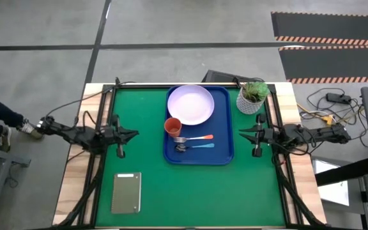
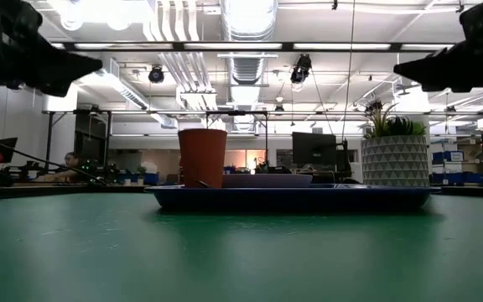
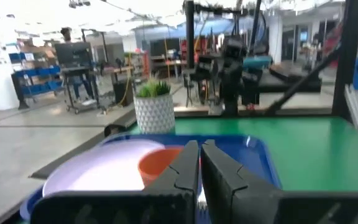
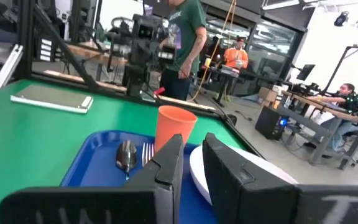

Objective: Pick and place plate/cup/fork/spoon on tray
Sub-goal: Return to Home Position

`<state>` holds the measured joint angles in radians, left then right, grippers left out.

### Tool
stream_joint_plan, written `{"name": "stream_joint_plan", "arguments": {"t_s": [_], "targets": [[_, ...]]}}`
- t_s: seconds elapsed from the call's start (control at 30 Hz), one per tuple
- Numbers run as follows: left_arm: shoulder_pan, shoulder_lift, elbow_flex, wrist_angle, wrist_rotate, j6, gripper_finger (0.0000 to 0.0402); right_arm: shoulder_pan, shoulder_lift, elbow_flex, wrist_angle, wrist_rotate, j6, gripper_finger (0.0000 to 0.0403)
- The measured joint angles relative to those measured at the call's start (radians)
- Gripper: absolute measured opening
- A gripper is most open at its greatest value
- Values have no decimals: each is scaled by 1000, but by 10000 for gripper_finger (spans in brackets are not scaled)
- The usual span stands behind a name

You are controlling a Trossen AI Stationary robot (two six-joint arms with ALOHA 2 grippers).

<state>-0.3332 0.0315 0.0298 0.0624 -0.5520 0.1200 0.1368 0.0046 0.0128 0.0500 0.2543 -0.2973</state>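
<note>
The tray [image 1: 225, 137] sits at the middle of the green table [image 1: 171, 191], carrying the plate [image 1: 190, 104] at its far end, the cup [image 1: 172, 126] beside it, and the fork [image 1: 195, 138] and spoon [image 1: 195, 147] side by side nearer. The left end effector [image 1: 133, 134] hovers clenched and empty left of the tray. The right end effector [image 1: 240, 133] hovers on the opposite side, fingers apparently slightly parted, empty.

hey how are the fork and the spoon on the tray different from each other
The fork has an orange handle, the spoon a light blue one. The fork ends in tines, the spoon in a dark rounded bowl. The fork lies closer to the plate than the spoon does. Both lie flat and roughly parallel on the tray, handles pointing toward the right arm's side.
</note>
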Motion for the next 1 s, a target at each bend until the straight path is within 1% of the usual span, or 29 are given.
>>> {"name": "stream_joint_plan", "arguments": {"t_s": [0.07, 0.2, 0.33, 0.43, 0.63, 0.77, 1.0], "targets": [[0, -9, -21, 17, 0, 2, 0, 0, 12, 0, 1, -9, 0, 52], [0, -9, -21, 23, -5, 10, 0, 0, 9, 0, -1, -19, -1, 52], [0, -7, -21, 28, -6, 45, 0, 0, 11, 0, -2, -12, 40, 52], [0, -4, -22, 28, -37, 45, 0, 0, 11, 0, -4, -11, 27, 52], [0, 15, -22, 27, -44, 45, 0, 0, 11, 0, -5, -11, 215, 52], [0, 28, -23, 28, -45, 45, 0, 0, 11, 0, -5, -11, 298, 52], [0, 49, -24, 27, -46, 45, 0, 0, 11, 0, -6, -11, 275, 52]]}}
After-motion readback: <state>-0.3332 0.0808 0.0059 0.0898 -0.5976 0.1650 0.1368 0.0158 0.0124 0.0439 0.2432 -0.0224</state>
